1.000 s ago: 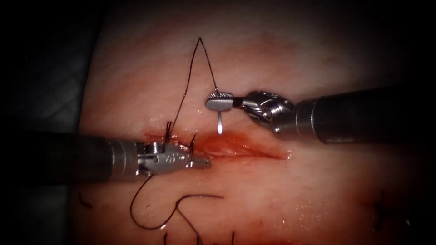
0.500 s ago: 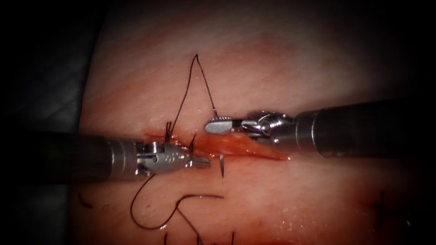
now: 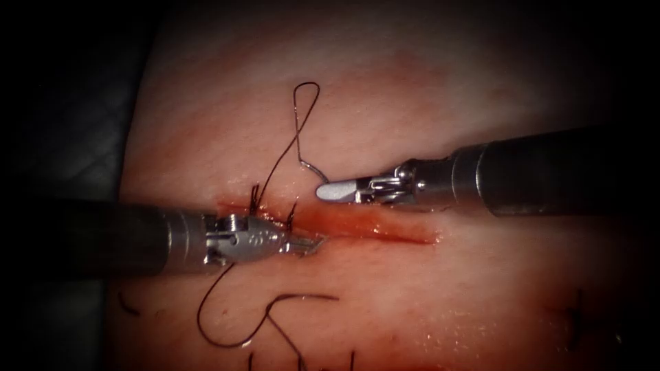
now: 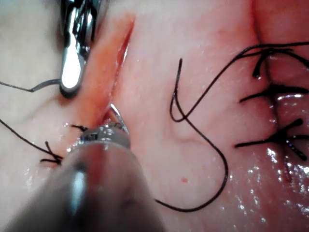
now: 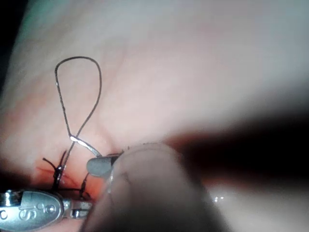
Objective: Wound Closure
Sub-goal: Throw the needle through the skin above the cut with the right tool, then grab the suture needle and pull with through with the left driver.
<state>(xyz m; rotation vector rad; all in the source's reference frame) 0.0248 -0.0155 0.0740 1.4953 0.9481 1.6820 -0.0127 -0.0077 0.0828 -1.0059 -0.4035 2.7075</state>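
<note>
Needle (image 3: 311,170) is clamped in the right tool (image 3: 328,192), jaws closed on it close to the tail end where the thread (image 3: 275,165) joins. From that grip the thin steel curves under the jaws, and I can't follow it from there in the endoscope view. In the left wrist view a short shiny arc of the needle (image 4: 116,114) comes up out of the cut (image 4: 108,63), right by the left tool (image 4: 104,135). So most of the curve looks buried in the tissue (image 3: 447,288), towards the left end of the part of the cut (image 3: 385,230) that's gaping.

Left tool (image 3: 313,244) sits at that spot with its jaws looking slightly apart. The needle's end shows right at them, but I honestly can't tell whether they're touching it. It isn't gripping thread or tissue as far as I can see.

Thread runs up from the needle's tail, makes a narrow loop (image 3: 306,103) lying on the tissue, then drops down to the stitches (image 3: 256,198) at the left end of the cut. More slack thread (image 3: 227,330) lies curled on the tissue beside the left tool's shaft. Red fluid (image 3: 344,221) sits wet inside the open cut.

The right wrist view has the same loop (image 5: 79,92) and the bright needle tail (image 5: 87,145) leading into the right tool (image 5: 99,166).
</note>
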